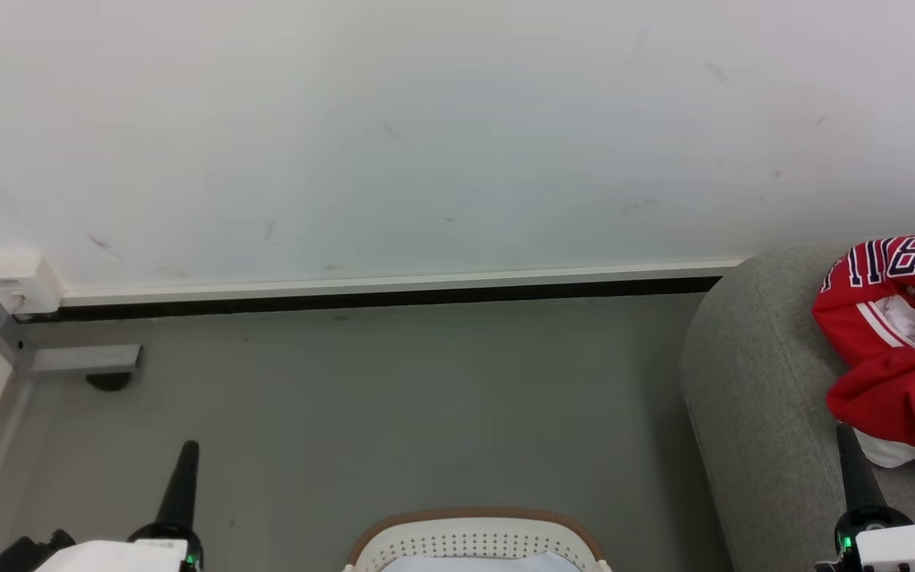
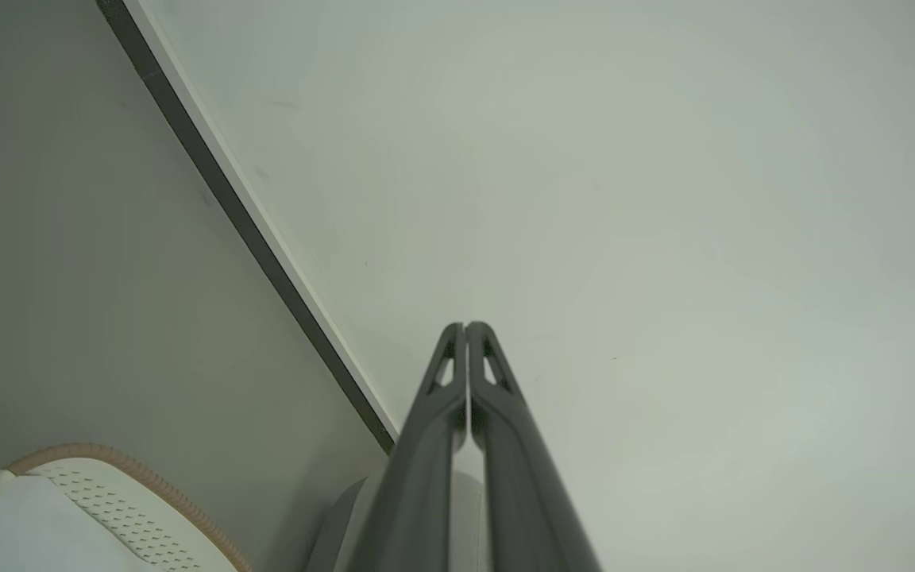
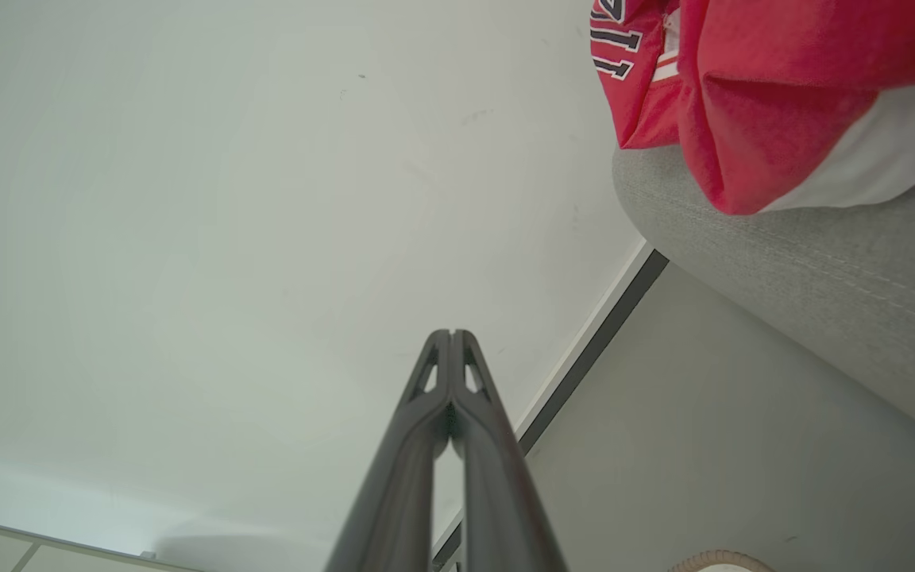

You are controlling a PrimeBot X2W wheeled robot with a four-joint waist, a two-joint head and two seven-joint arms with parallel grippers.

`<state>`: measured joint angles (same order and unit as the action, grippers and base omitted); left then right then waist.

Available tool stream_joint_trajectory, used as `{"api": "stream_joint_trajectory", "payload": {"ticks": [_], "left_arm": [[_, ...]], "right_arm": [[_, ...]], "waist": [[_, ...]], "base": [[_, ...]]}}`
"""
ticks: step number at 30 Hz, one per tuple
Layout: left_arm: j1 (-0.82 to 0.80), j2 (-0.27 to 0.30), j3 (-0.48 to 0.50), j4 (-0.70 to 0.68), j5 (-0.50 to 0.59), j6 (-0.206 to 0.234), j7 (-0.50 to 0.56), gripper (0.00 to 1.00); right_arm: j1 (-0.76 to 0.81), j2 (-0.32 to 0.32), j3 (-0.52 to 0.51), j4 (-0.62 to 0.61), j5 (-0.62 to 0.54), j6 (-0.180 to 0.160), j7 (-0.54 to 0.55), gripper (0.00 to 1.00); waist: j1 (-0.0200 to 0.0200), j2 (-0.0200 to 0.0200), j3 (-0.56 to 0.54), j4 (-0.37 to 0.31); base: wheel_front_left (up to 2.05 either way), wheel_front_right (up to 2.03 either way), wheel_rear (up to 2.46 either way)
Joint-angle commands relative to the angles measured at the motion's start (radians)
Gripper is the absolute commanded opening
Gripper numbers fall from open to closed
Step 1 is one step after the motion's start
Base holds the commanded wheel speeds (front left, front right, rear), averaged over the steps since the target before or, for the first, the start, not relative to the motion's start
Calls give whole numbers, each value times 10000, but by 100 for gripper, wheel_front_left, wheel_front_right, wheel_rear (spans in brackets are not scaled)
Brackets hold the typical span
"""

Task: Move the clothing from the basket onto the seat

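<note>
Red clothing [image 1: 902,349] with white trim and dark-outlined letters lies bunched on the light-grey seat [image 1: 751,381] at the right; the right wrist view has the clothing [image 3: 775,95] at its top right, resting on the seat [image 3: 807,262]. The white perforated basket [image 1: 476,543] with a tan rim sits at the bottom centre on the floor, something pale inside it; its rim [image 2: 132,485] appears low left in the left wrist view. My left gripper [image 1: 188,446] is shut and empty at lower left, and its tips [image 2: 465,326] point at the wall. My right gripper [image 1: 844,429] is shut and empty, just in front of the clothing.
Grey floor [image 1: 394,405] spreads between basket and wall. A white wall with a dark skirting strip [image 1: 378,298] runs across the back. A white wall box [image 1: 21,282] and a grey metal frame foot [image 1: 84,359] stand at the left.
</note>
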<state>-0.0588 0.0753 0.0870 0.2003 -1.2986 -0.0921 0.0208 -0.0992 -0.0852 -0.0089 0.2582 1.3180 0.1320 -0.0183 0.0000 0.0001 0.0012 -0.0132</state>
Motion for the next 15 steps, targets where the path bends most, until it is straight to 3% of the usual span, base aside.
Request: {"api": "stream_joint_trajectory", "payload": {"ticks": [1,15], "left_arm": [[-180,11,68,-16,-298,-64,71,0],[-325,-87,161,36,-1342,-75,410,0]], "right_arm": [[-168,-69,-67,-104,299,-15,61,0],[-202,-136,-165,-108,1482,-18,306,0]], "waist": [[0,-1,-1,5],[0,-1,-7,44]], "base": [[0,0,0],[0,0,0]]}}
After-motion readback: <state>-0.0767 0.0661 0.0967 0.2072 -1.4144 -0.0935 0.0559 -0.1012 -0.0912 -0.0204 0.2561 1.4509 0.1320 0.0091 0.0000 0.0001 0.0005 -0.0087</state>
